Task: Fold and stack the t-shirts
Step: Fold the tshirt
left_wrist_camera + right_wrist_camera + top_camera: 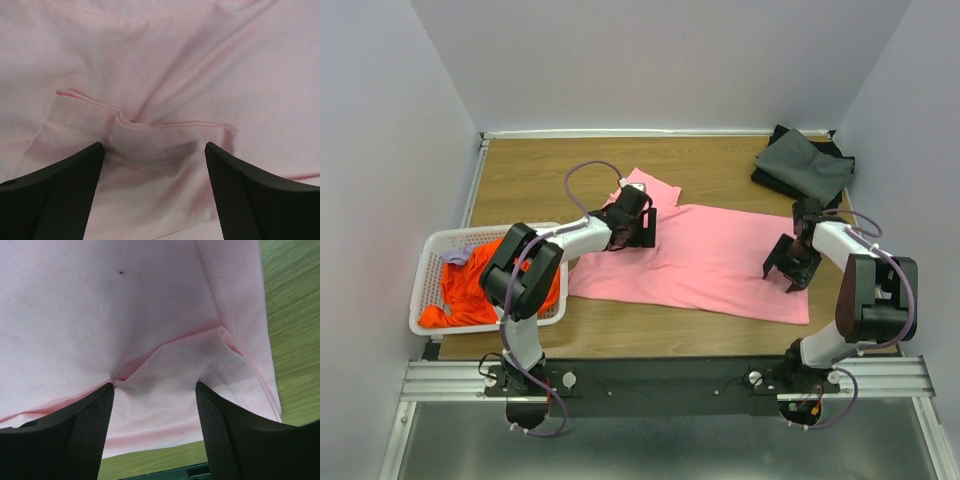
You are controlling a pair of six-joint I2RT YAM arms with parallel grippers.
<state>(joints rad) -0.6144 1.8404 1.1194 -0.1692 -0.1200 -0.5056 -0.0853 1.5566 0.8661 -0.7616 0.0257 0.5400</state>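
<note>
On the wood-grain table (520, 180), left tool (154, 146) and right tool (154, 385) rest spread apart on the soft, creased pink t-shirt (720, 260).

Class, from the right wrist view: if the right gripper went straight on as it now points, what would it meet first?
Most likely the light pink cloth t-shirt: the right gripper points at a puckered fold near its hem, between open jaws. How close is unclear.
</note>
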